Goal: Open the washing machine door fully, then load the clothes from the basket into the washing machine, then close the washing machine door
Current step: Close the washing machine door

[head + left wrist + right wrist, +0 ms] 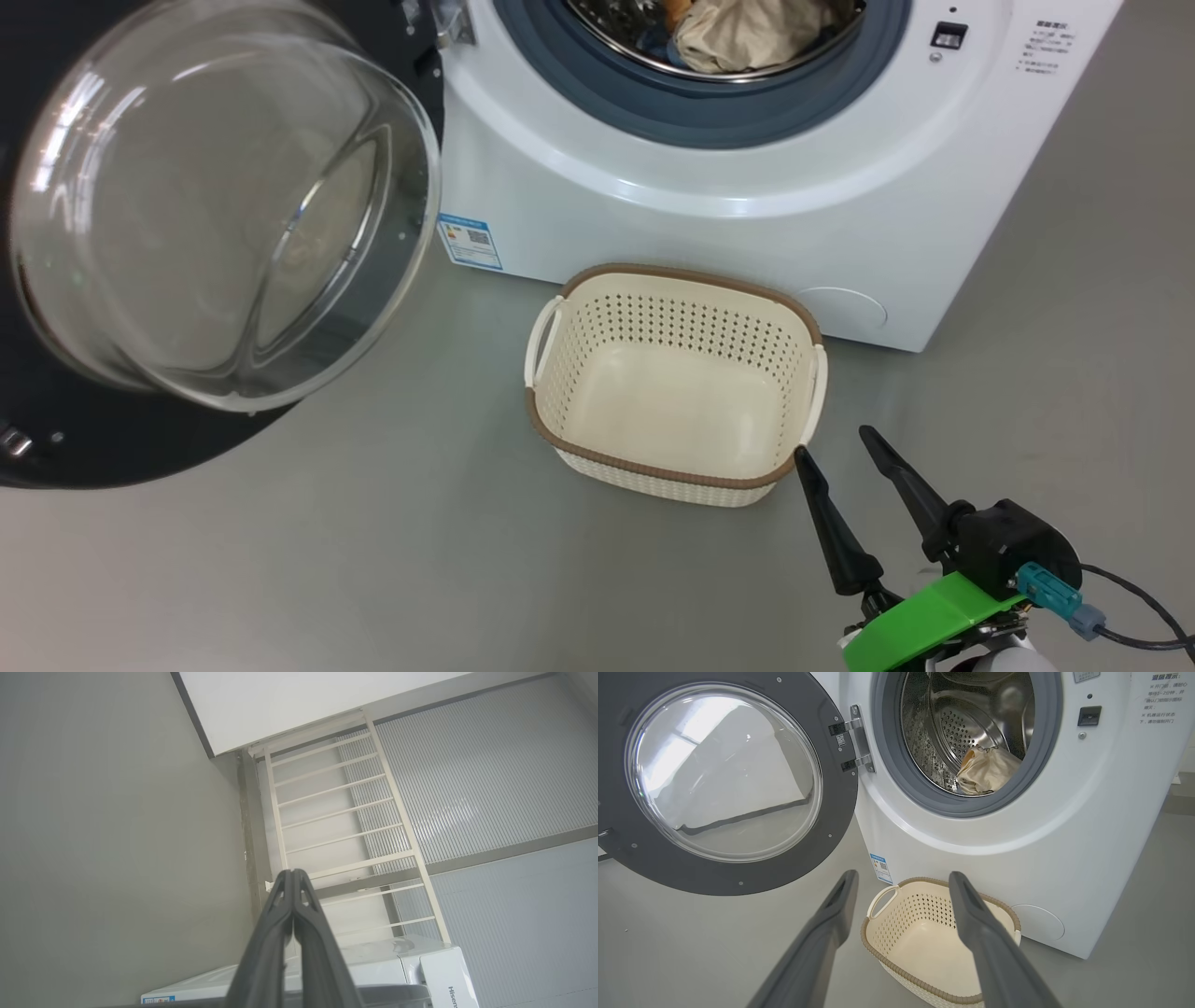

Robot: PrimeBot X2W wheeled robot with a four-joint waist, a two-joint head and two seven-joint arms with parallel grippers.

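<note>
The washing machine (709, 224) (1017, 849) stands with its door (121, 439) (733, 877) swung wide to the left, glass bowl bulging toward me. Inside the drum lie the clothes (747, 37) (985, 770), a cream cloth with a bit of orange behind it. The basket (560, 429) (920, 933) sits on the floor in front of the machine with nothing in it. My right gripper (833, 441) (901, 877) hangs open just right of the basket, holding nothing. My left gripper (293, 873) is shut on nothing and points up past the machine's top (383, 952) toward a wall.
Grey floor (373, 560) surrounds the basket and the machine. A white metal rack (336, 812) and ribbed grey wall panels (490, 774) stand behind the machine in the left wrist view. A small blue label (467, 241) is on the machine's lower left front.
</note>
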